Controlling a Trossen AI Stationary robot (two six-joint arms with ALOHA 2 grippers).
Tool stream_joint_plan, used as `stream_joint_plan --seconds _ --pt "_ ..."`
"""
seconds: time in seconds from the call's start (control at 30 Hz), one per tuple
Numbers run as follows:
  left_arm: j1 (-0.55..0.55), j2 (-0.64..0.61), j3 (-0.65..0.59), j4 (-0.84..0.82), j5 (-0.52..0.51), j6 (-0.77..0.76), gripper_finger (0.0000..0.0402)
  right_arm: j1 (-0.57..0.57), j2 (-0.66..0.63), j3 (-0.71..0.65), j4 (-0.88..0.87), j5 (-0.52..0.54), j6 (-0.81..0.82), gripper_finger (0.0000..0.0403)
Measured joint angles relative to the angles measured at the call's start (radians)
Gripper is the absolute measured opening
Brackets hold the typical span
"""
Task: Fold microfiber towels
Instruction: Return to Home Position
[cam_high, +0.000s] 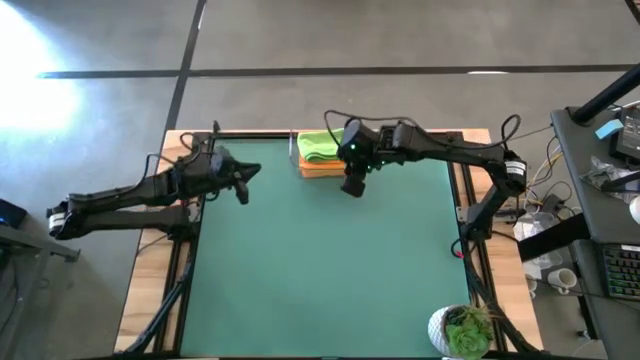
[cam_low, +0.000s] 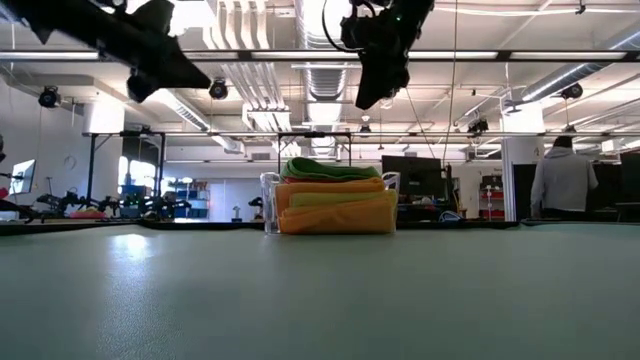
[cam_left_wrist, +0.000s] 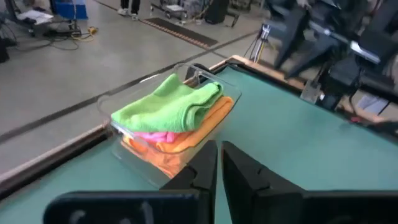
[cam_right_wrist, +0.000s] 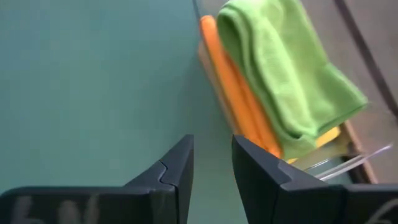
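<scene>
Microfiber towels (cam_high: 318, 152) are in neither end effector's grip. Your right end effector (cam_high: 352, 186) hangs just off the stack's near right corner. The right wrist view shows its fingers (cam_right_wrist: 177, 165) a little apart, with bare green counter (cam_high: 330, 270) between them and nothing held. Your left end effector (cam_high: 243, 186) hangs well apart from the stack, over the counter's left part. The left wrist view shows its fingers (cam_left_wrist: 205, 165) drawn together to a thin slit, also empty.

From above you cannot judge height. The low view settles it: both end effectors are raised high above the counter, well above the top of the stack.

The stack sits in a clear plastic bin (cam_low: 268, 200) at the middle of the counter's far edge. The high view gives you only the green towel (cam_high: 320, 145) on top and an orange towel (cam_high: 318, 170) showing along the stack's near side. The low view shows the near side in layers: green on top, orange, a yellow towel (cam_low: 330, 199), then orange at the bottom. No pink appears there. Only the left wrist view shows the pink towel (cam_left_wrist: 152, 135), directly under the green one and above orange.

Beyond the counter, the low view shows a person (cam_low: 562, 180) standing at the far right of the room. The high view shows a potted plant (cam_high: 465, 330) at the counter's near right corner.
</scene>
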Motion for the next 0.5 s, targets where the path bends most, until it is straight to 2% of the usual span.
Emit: stream_joint_plan --seconds 0.2,0.27,0.4,0.5 --pt "-0.008 -0.135 -0.167 0.128 0.007 -0.068 0.0002 0.042 -0.003 -0.010 0.015 0.000 0.074 0.0102" --pt "-0.008 -0.165 -0.213 0.163 0.038 -0.094 0.0001 0.044 -0.003 -0.010 0.046 0.000 0.105 0.0101" --pt "-0.020 -0.222 -0.270 0.165 0.103 -0.120 0.0000 0.044 -0.020 -0.010 0.085 0.001 0.121 0.0098" --pt "-0.038 -0.279 -0.297 0.166 0.108 -0.122 0.0000 0.044 -0.041 0.004 0.081 0.001 0.110 0.0098"
